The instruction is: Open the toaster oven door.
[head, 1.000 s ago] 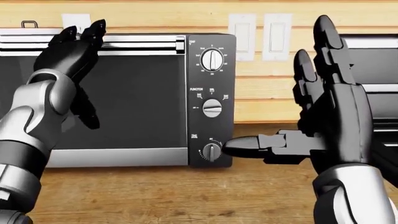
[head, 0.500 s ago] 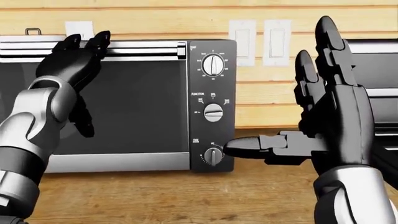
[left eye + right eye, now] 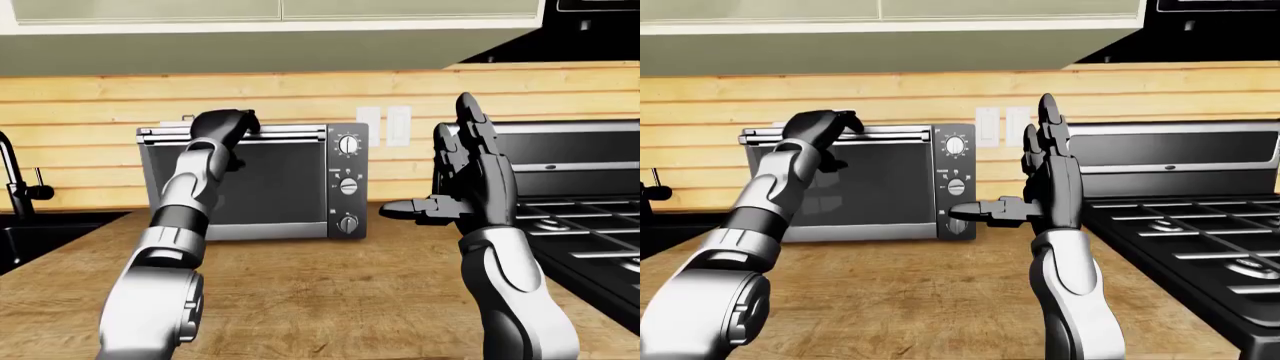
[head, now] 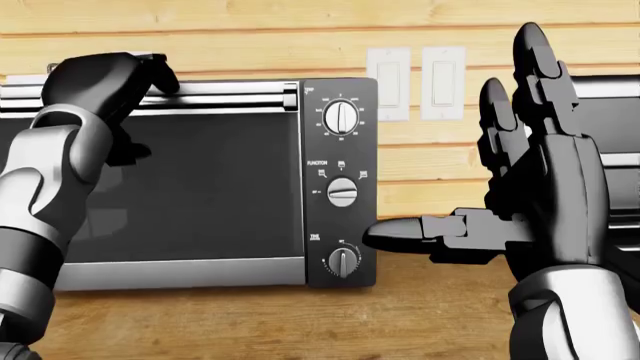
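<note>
**Door still shut, left robot hand at the handle**

Wood-plank wall runs behind a long wooden counter [image 3: 330,277], with pale cabinets overhead, a dark sink with its faucet at the left edge of the left-eye view, and a black stove [image 3: 1180,225] filling the right. Between them, pushed close to the wall, sits the toaster oven [image 3: 255,184], its dark glass door [image 4: 200,184] upright and flush with the body. Judging by that, the opening itself has not begun; only the reach to the door looks done, and the whole pull down is left.

Across the top of the door runs the silver handle bar [image 4: 235,91]. The left arm rises from the lower left, bent at the elbow, and the left robot hand [image 4: 105,79] is curled over the bar near its middle, fingers bent forward and down. It looks wrapped on the bar, though from where I stand I can't swear the fingers grip it rather than merely rest on it.

The right robot hand [image 4: 530,187] stands well clear of the door, to the right of the oven, held upright with two fingers pointing straight up and spread apart, holding nothing. Its thumb [image 4: 420,234] sticks out sideways toward the control panel, the tip just beside the lowest of the three knobs [image 4: 343,260]; touching or not, I can't tell.
</note>
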You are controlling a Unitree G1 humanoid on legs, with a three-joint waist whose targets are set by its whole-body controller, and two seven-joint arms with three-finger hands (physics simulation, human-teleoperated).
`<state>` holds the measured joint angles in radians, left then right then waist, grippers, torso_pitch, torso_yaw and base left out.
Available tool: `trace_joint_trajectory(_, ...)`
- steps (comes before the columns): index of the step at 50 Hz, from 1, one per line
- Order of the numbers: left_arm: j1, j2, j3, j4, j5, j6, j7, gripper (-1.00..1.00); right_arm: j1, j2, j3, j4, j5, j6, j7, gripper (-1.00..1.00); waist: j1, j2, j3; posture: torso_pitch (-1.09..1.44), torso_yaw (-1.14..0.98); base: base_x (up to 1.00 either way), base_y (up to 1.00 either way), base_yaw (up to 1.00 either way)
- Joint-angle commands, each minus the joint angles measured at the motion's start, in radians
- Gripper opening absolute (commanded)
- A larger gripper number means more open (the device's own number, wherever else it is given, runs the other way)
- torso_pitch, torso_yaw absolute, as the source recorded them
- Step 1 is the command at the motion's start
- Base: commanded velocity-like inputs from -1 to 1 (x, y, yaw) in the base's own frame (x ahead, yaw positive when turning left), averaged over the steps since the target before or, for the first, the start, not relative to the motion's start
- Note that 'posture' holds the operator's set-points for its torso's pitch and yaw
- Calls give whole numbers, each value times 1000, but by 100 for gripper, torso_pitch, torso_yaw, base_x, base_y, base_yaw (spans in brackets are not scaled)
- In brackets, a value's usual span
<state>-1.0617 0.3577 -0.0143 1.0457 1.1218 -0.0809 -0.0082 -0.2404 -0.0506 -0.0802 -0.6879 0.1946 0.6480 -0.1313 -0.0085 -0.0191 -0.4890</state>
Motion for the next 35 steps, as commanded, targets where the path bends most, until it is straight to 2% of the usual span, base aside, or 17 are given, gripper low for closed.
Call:
trace_joint_trajectory(1, 13, -12, -16, 47, 1, -13, -77, -1, -26, -3, -1, -13, 0, -23, 1, 100, -3, -4, 25, -70, 0, 0, 0, 0)
trace_joint_trajectory(5, 19, -12, -16, 39, 1, -13, -80, -4, -27, -4, -3, -12, 1, -24, 1, 100, -2, -2, 25, -70, 0, 0, 0, 0)
trace_joint_trajectory(6, 39, -9, -14, 18, 1, -12, -81, -10, -26, -5, -4, -13, 2, -23, 1, 100, -2, -2, 25, -70, 0, 0, 0, 0)
trace_joint_trajectory(21, 188, -7, 19, -229, -17, 20, -152, -14, -21, -5, -3, -16, 4, -24, -3, 100, -1, 6, 27, -70, 0, 0, 0, 0)
trace_joint_trajectory(35, 376, -25, 54, -499, -17, 49, -226, -22, -15, -8, -12, -13, 8, -33, 0, 100, 2, 13, 32, -70, 0, 0, 0, 0)
